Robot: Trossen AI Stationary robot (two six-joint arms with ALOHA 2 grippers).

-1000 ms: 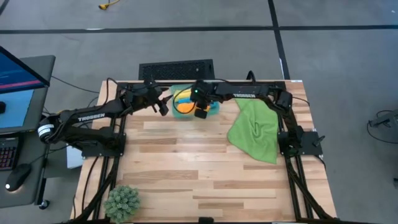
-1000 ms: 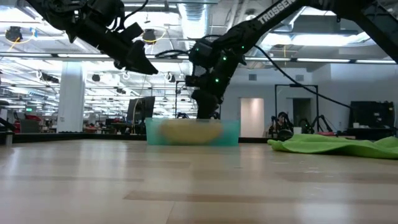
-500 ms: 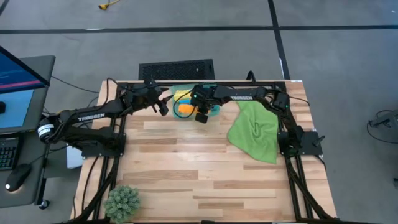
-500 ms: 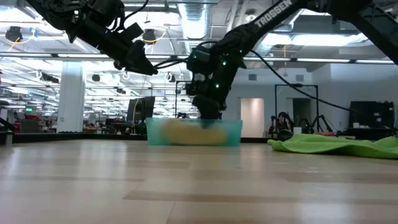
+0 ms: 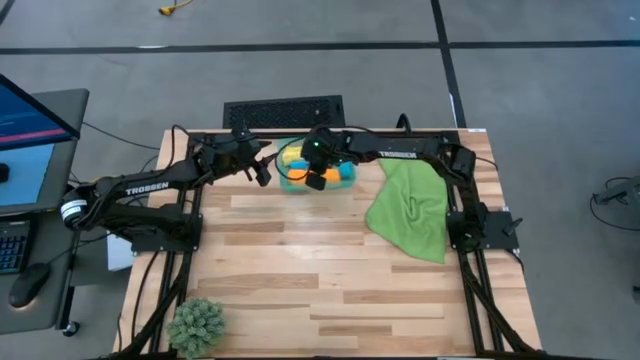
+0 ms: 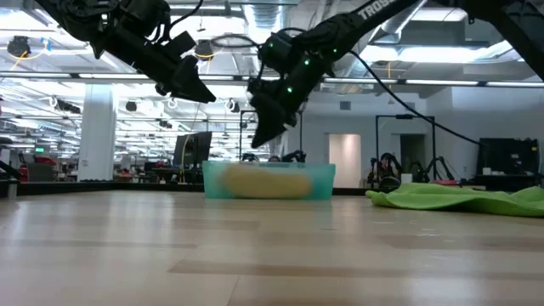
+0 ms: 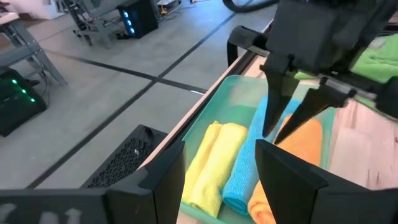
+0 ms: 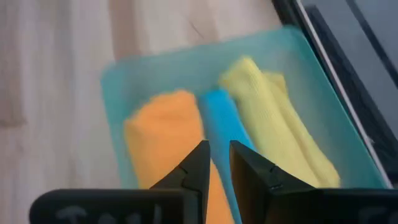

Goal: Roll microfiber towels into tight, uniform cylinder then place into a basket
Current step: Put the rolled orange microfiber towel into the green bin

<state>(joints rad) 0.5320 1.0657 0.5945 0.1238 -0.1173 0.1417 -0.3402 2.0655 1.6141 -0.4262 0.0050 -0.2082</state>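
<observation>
Three rolled microfiber towels, a yellow one (image 8: 280, 118), a bright blue one (image 8: 222, 121) and an orange one (image 8: 163, 143), are being seen lying side by side inside the small translucent teal-green plastic basket (image 5: 347, 183) at the far edge of the wooden table (image 5: 330, 290). The right gripper (image 6: 255, 134) is being held just above the basket, directly over the blue and orange rolls; its dark fingers are being kept to a narrow gap with nothing between them. The left gripper (image 5: 263, 172) is being held in the air just beside the basket on its left side, its fingers parted and empty. The remaining green microfiber towel (image 5: 412, 210) is being left unrolled and rumpled on the table, to the right of the right gripper and nearer the robot than the basket, its long axis running from the far edge toward the near edge. That towel is judged to be the next piece of work: it is lying on the right arm's side, well apart from the left gripper, so the right arm is the nearer one for a first hold, with the left one needing to be brought across past the basket.
</observation>
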